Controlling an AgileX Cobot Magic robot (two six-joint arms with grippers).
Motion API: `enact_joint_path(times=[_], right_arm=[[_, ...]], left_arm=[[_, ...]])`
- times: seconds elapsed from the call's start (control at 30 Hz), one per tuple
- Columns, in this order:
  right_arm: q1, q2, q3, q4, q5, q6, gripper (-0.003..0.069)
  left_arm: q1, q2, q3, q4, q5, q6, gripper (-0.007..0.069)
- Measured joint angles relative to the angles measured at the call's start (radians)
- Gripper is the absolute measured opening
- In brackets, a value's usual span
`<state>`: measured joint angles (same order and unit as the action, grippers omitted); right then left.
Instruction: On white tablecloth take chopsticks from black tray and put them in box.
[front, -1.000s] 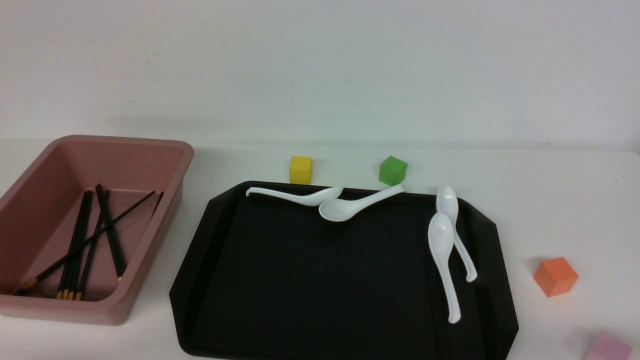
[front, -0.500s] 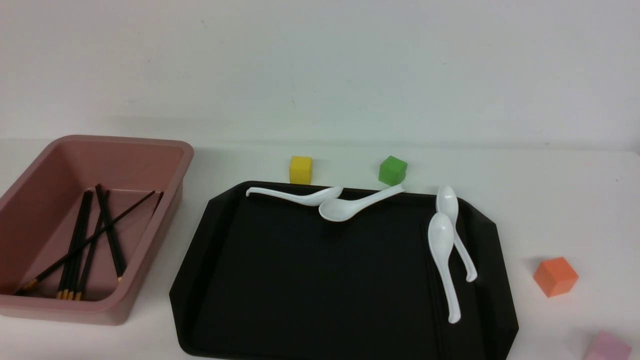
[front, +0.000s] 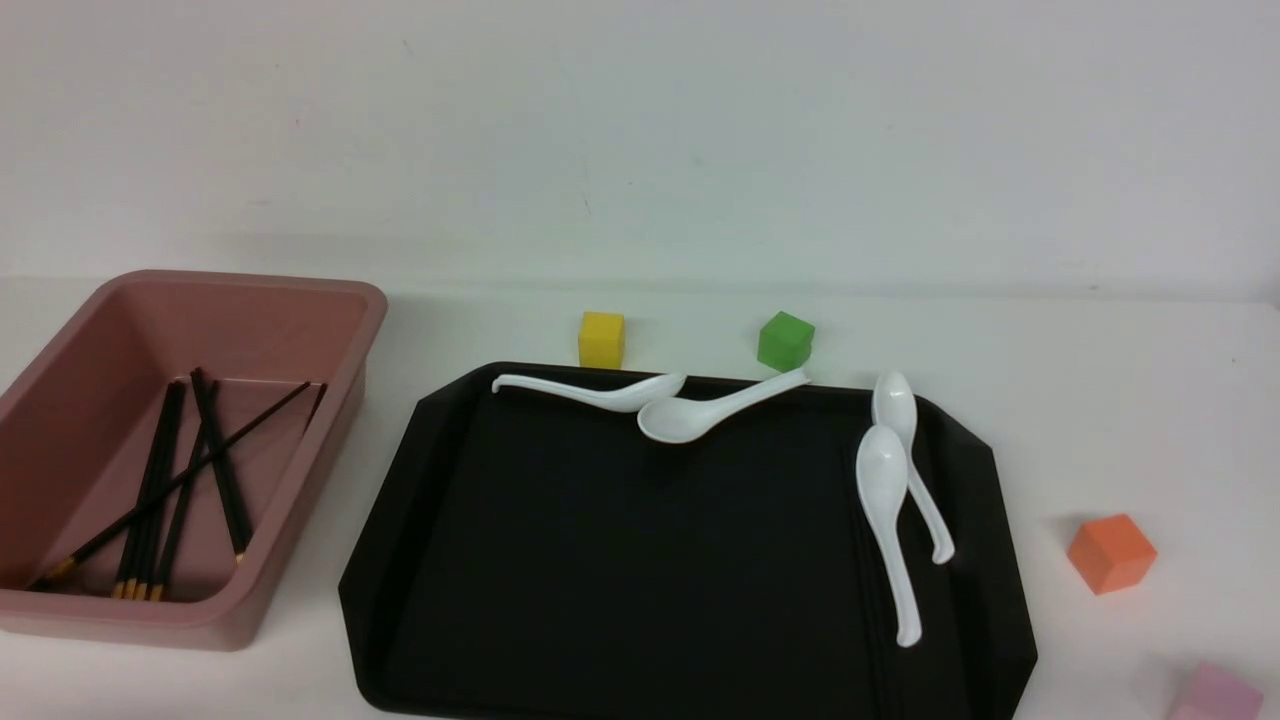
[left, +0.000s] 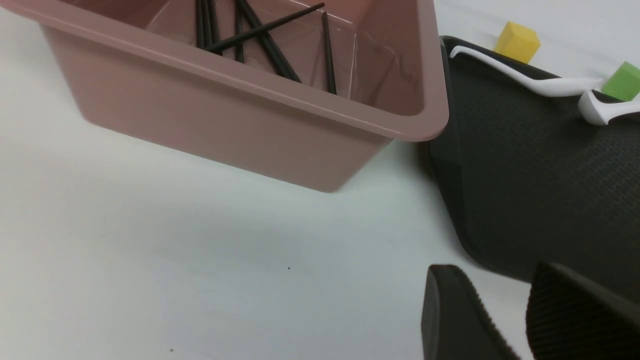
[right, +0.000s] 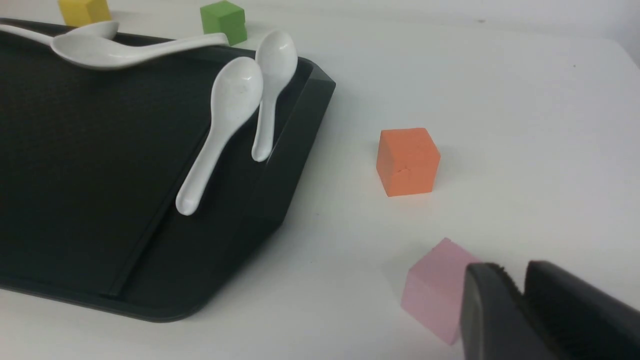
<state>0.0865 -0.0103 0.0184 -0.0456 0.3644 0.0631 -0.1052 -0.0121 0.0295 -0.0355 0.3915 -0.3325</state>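
Pointing gold ends toward the robot, chopsticks (front: 155, 500) are lying mostly lengthwise in the box (front: 290, 480) — left fingers (left: 457, 310) gaping empty, right fingers (right: 487, 300) slightly parted, empty.

A plain, pale wall (front: 640, 140) spans the full width of the front view, its surface carrying a few faint marks and smudges. Along its foot, a soft, greyish band of shading runs just above the line where it meets the white surface in front. Light falls diffuse and even, cooler toward the right of the wall, with soft, faint shadows on the white surface.
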Motion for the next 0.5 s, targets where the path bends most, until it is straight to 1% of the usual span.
enact_joint_path(times=[0.5], right_arm=[[0.0, 0.0, 0.0, 0.0, 0.0, 0.0, 0.0148]], left_arm=[[0.0, 0.0, 0.0, 0.0, 0.0, 0.0, 0.0238]])
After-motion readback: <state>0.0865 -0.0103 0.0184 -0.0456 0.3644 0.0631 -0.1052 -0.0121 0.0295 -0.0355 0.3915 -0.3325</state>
